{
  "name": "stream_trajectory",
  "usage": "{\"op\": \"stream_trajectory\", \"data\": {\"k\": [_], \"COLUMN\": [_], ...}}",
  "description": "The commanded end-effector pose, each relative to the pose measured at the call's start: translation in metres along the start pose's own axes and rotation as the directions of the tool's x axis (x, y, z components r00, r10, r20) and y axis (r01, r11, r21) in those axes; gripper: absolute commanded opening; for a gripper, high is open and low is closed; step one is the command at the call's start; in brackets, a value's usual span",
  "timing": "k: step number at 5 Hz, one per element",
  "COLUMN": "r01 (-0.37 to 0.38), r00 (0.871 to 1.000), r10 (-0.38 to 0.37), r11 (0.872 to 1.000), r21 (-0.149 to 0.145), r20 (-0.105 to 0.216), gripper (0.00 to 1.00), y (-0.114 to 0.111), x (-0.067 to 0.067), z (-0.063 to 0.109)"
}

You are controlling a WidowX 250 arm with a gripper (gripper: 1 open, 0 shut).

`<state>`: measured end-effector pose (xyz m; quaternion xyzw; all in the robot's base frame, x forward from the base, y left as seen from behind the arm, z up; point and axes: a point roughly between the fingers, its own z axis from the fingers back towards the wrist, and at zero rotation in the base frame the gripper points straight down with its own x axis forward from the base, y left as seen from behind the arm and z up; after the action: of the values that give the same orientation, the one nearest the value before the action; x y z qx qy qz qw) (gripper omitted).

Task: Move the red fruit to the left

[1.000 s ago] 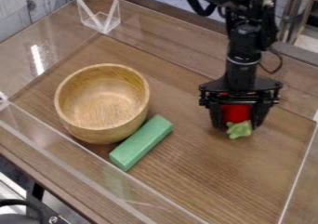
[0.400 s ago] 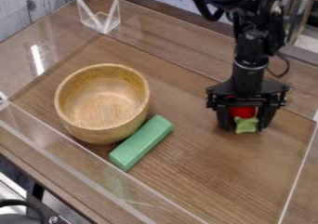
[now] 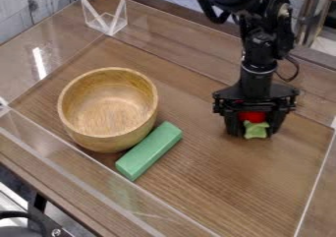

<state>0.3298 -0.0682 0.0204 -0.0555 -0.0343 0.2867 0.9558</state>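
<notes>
Hand: the hand (image 3: 254, 123) points straight down at the right side of the counter (image 3: 223, 187), its jaws spread wide, one on each side of the fruit, not closed on it.
Red fruit: the red fruit (image 3: 254, 125) lies on the wood between the jaws, its green cap toward the front.
Wooden bowl: the wooden bowl (image 3: 108, 107) stands well to the left.
Green block: the green block (image 3: 149, 149) lies flat just beside the bowl's front right.
Walls: clear walls (image 3: 53, 148) ring the wooden surface.

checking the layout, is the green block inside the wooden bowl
No, the green block lies flat on the table beside the wooden bowl, outside its rim.
</notes>
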Motion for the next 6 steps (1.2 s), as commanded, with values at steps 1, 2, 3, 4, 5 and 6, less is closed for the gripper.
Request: {"op": "stream_trajectory", "data": {"k": [1,2,3,4,5,6], "r01": [0.023,0.047,0.07,0.021,-0.03,-0.047], "r00": [0.999,0.998,0.997,0.999,0.999,0.998], "r10": [-0.023,-0.047,-0.07,-0.02,0.031,0.048], "r11": [1.0,0.999,0.998,1.0,0.999,0.998], "r21": [-0.009,-0.006,-0.007,-0.005,-0.01,-0.03], "r20": [0.027,0.029,0.03,0.038,0.044,0.043], "gripper": [1.0,1.0,1.0,1.0,1.0,1.0], "y": [-0.005,-0.006,-0.006,-0.012,-0.018,-0.022], "x": [0.001,0.001,0.001,-0.002,-0.004,-0.007], "z": [0.005,0.005,0.006,0.016,0.027,0.026]}}
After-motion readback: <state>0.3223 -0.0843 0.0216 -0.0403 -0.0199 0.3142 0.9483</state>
